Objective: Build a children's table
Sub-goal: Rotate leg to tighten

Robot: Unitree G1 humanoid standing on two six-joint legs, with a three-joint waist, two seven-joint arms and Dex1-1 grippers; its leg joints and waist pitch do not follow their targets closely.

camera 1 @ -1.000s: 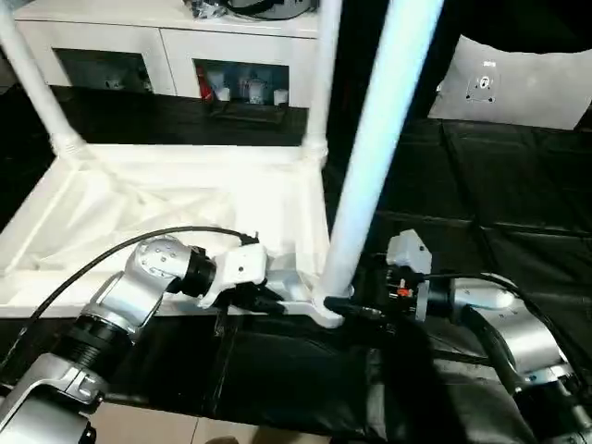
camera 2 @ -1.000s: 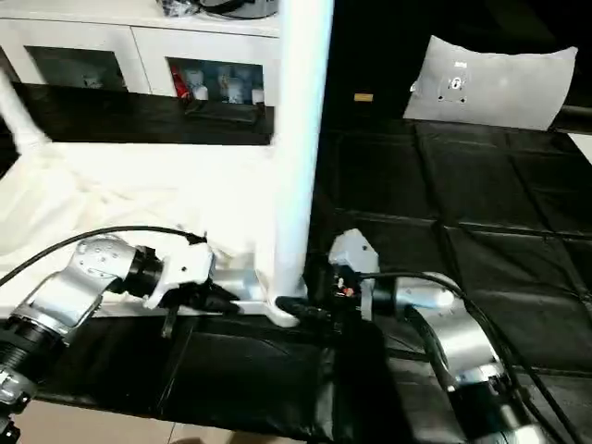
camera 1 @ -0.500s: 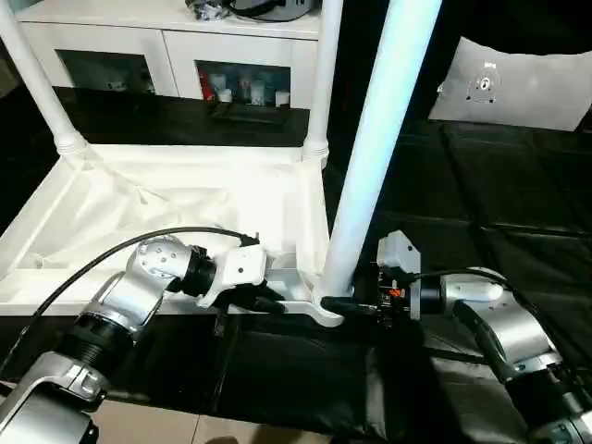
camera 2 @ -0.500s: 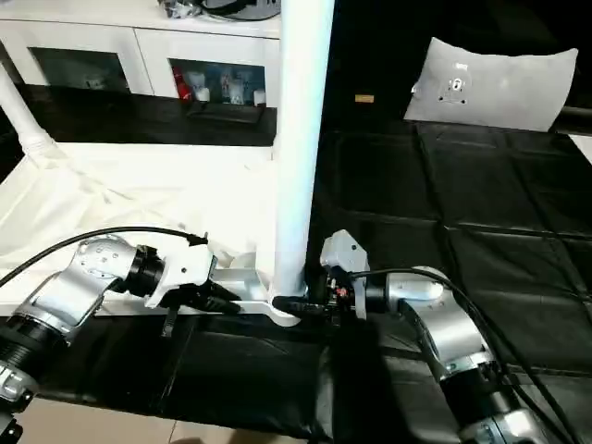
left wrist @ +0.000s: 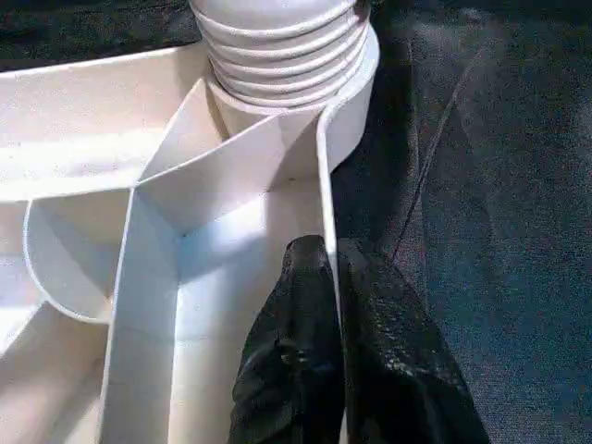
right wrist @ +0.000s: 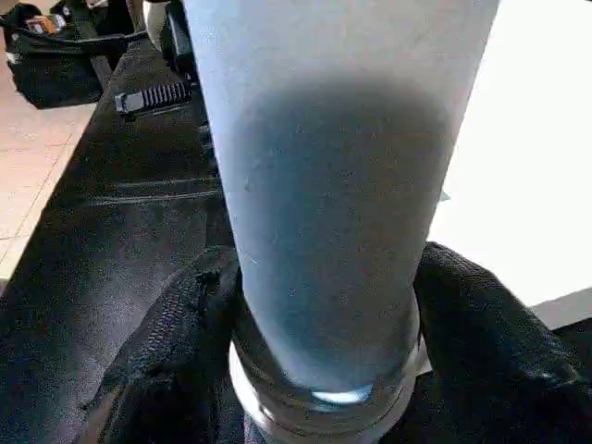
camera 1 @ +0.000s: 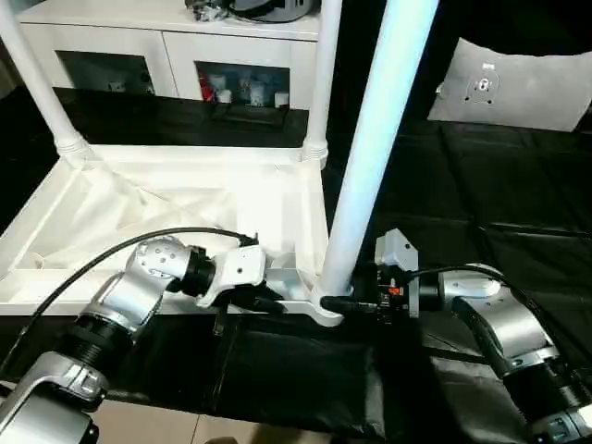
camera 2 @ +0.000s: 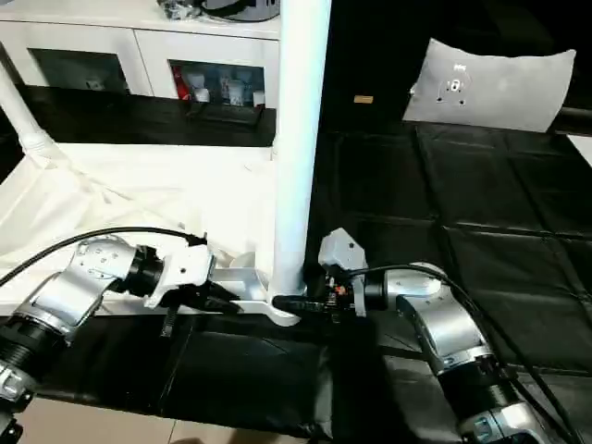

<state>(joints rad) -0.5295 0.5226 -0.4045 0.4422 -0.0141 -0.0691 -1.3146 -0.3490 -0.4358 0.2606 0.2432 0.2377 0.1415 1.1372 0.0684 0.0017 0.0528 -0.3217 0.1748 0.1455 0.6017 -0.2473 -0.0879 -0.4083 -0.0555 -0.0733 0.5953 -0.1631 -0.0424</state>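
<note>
So the white plastic table top is lying upside down on the black padded mat, ribbed underside facing up, right in front of the robot. Three legs are standing up out of corner sockets: the far left leg, the far right leg, and the near leg at the corner closest to the robot's right side — that one rises straight past the top of the head views.

The near leg's threaded end sits in the round corner socket, and the ribs of the underside run away from it in the left wrist view.

The left gripper is pinched tight on the thin rim wall of the table top, just beside that socket, one black finger on each side of the wall. In the head views it comes in from the left, with the silver left forearm lying low along the near edge.

The right gripper is wrapped around the base of the near leg just above the socket — one black finger on each side, both pressed against the tube, so it's holding the leg at tube width.

Behind the table top there's a white cabinet with open shelves holding small stuff, and a grey cushion lies off to the right on the mat.
</note>
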